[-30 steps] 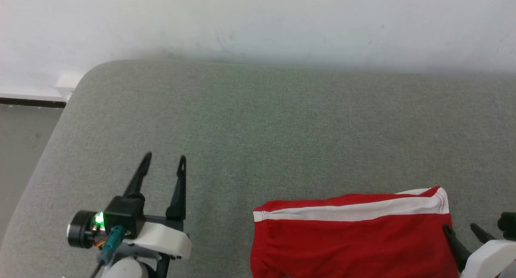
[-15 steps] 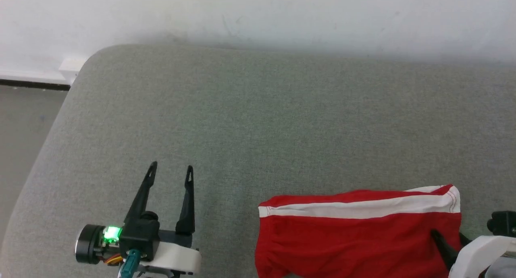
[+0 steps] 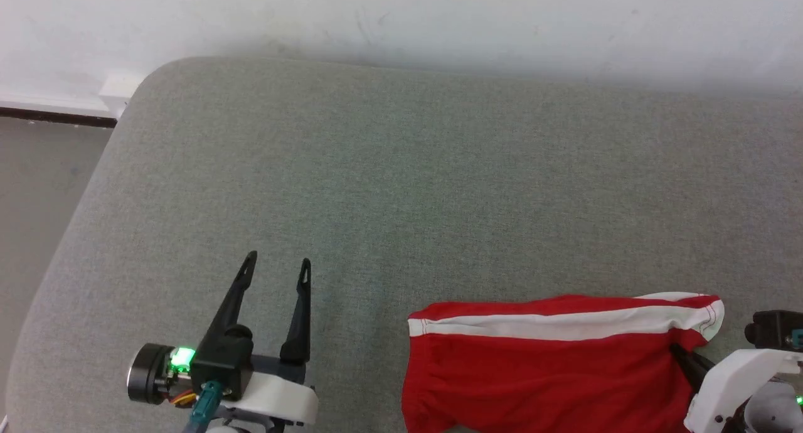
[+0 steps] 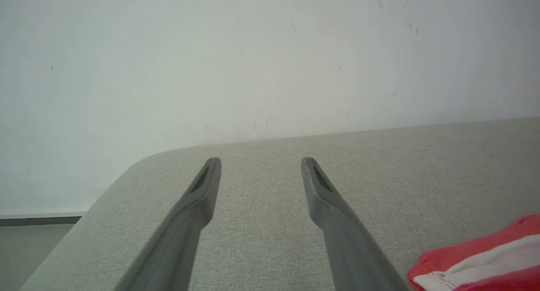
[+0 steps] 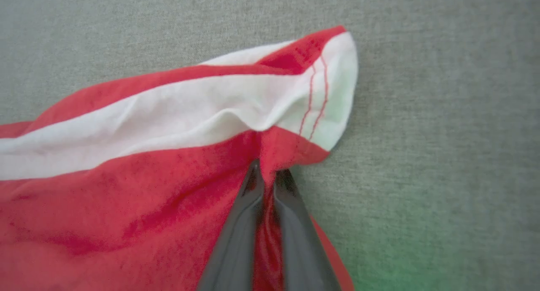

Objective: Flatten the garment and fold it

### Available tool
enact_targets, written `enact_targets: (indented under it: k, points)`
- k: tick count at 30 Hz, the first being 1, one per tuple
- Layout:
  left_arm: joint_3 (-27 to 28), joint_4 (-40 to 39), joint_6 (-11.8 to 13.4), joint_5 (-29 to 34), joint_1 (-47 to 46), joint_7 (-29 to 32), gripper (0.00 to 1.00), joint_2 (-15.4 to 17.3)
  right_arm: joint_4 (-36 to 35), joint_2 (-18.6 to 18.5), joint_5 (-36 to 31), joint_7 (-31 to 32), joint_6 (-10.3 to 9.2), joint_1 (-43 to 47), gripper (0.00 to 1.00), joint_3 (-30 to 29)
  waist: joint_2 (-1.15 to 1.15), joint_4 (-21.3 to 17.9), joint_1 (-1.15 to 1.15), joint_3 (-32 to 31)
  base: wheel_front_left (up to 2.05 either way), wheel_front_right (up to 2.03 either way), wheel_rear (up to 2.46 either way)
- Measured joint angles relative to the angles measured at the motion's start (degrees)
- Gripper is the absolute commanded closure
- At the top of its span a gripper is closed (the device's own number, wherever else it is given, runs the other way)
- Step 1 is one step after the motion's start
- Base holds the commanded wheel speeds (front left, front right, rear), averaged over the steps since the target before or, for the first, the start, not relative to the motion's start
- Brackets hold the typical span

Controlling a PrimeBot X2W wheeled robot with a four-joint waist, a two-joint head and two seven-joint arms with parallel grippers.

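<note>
Garment (image 3: 539, 364) lies at lower right of head view on grey padded surface (image 3: 439, 188). It's red w/ 1 white stripe (image 3: 564, 326) along its top edge, and its bottom is cut off by the frame. Right gripper (image 5: 266, 173), centre-bottom of right wrist view, has its 2 fingers pinched nearly together on a fold of red cloth just below the stripe, near the hemmed corner; fabric puckers there. Left gripper (image 3: 278, 260), lower left of head view, has 2 fingers spread wide w/ nothing btw them, over bare surface, well apart from garment's left edge. White wall (image 3: 401, 19) runs along the top.
</note>
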Motion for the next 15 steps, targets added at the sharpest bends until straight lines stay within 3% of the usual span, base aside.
enact_targets:
  k: [4, 11, 15]
  points:
    - [1.27, 0.2, -1.12, 0.68, 0.04, 0.0, 0.0, -0.76, 1.45, 0.01, 0.01, -1.72, 0.57, -0.18, 1.0, -2.26, 0.0, -0.54, 0.0, -0.84, 0.0, 0.0, 0.0]
    - [2.66, 0.51, -2.9, 1.45, 0.75, 0.0, 0.0, -2.13, 5.16, -2.22, -2.88, -1.57, 0.48, -0.31, 1.0, -13.89, 0.01, -1.68, 0.01, -2.18, 0.0, 0.0, 0.0]
    - [3.13, 0.89, -3.75, 1.97, 0.82, 0.0, 0.0, -2.93, 3.66, -1.92, -4.54, 0.2, 0.46, 0.81, 1.0, -17.41, 0.01, -2.33, 0.01, -2.92, 0.0, 0.0, 0.0]
